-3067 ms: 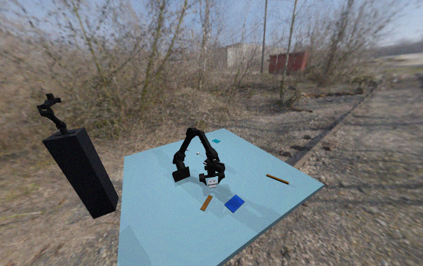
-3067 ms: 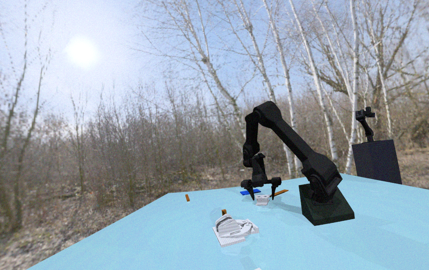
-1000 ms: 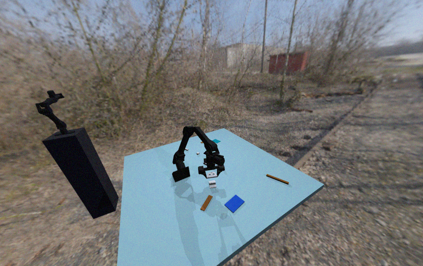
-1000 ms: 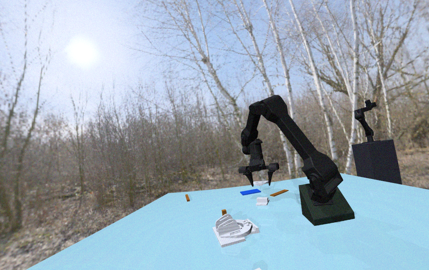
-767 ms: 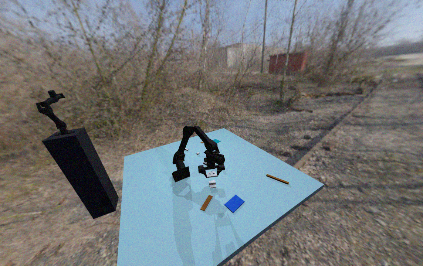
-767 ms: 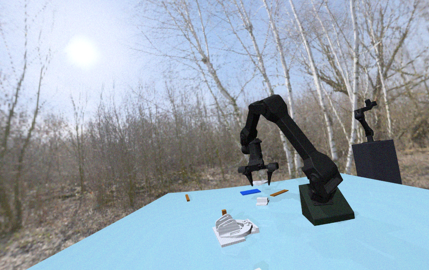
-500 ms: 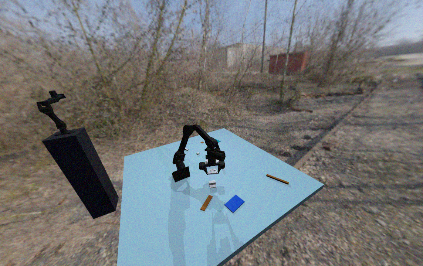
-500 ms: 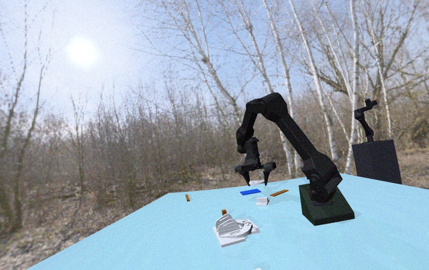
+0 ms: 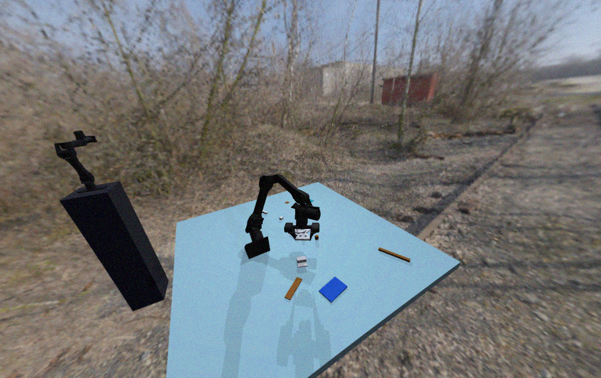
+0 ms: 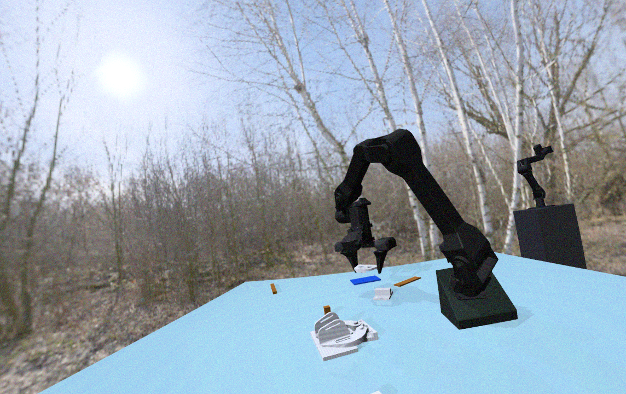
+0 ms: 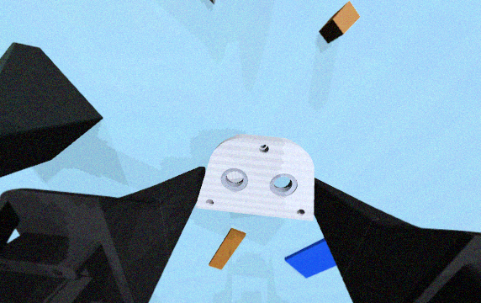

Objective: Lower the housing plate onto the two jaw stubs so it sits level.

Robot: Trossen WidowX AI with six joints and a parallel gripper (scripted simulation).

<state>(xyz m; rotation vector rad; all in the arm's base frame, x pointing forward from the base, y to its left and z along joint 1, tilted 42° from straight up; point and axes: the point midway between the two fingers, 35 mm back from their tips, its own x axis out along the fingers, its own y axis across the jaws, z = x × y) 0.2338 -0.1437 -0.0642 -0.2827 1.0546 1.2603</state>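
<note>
My gripper [image 9: 302, 238] [image 10: 367, 271] [image 11: 255, 177] is shut on the white housing plate [image 9: 302, 233] [image 10: 365, 268] [image 11: 261, 160], one finger at each side edge. The plate has two large holes and three small ones, and hangs in the air above the table. The white base with jaws [image 10: 333, 334] stands in the foreground of the exterior view, away from the plate. Two upright slotted rounded pieces show on it; the jaw stubs are too small to make out. It is outside the wrist view. A small white stand [image 9: 301, 261] [image 10: 382, 294] is on the table.
A small orange block [image 9: 316, 237] [image 10: 326, 309] [image 11: 346, 18] stands beside the white base. A blue slab [image 9: 332, 289] [image 10: 365, 280] [image 11: 313, 258] and an orange strip [image 9: 293, 288] [image 10: 407, 281] [image 11: 228, 248] lie nearby. Another orange bar [image 9: 394, 254] [image 10: 273, 288] lies farther off.
</note>
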